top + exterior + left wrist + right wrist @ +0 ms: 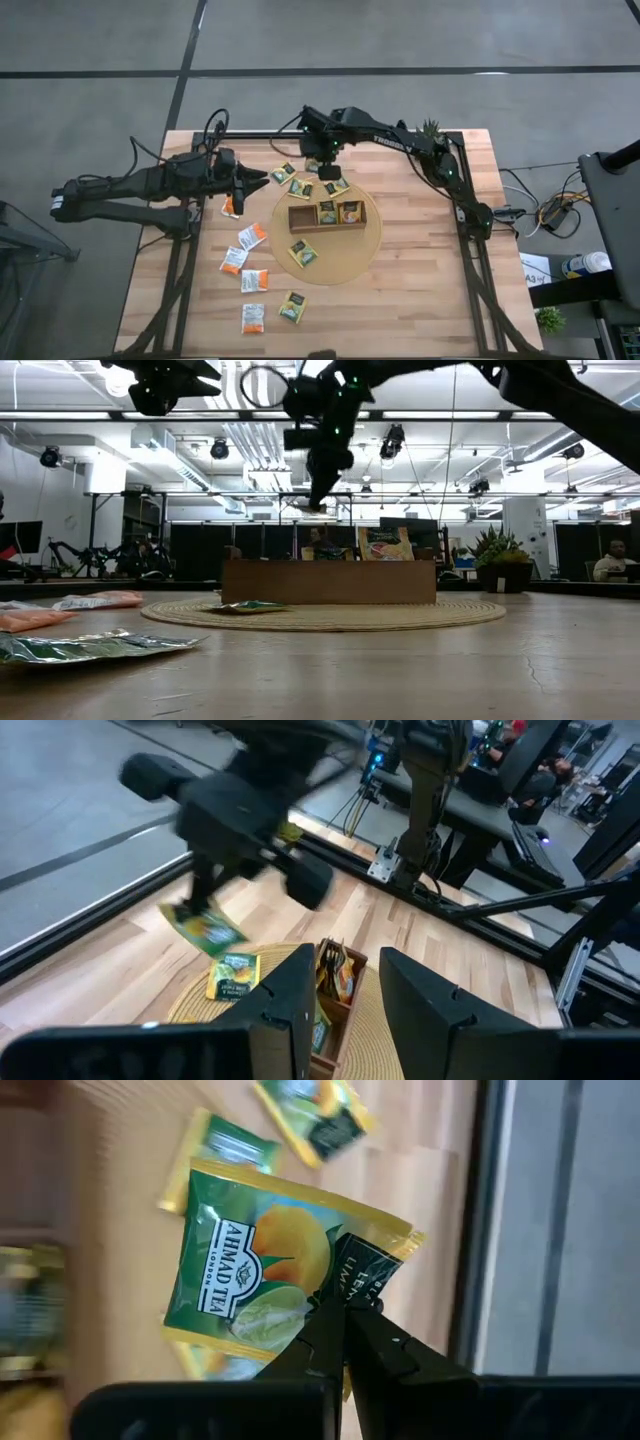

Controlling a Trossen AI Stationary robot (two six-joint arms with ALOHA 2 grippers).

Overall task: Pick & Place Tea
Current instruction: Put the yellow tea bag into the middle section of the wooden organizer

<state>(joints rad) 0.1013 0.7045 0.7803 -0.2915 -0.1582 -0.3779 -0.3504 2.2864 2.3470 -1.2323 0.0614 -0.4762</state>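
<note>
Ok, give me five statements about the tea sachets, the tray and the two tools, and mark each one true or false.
1. The right tool is shut on a yellow-green tea sachet. True.
2. The wooden tray sits on a round woven mat. True.
3. The left tool holds an orange sachet. False: nothing is between its fingers, and it hangs near the table's left edge.
4. All three tray compartments are filled. False: the left compartment looks empty, while the other two hold sachets.
5. Orange sachets lie on the bare wood left of the mat. True.
</note>
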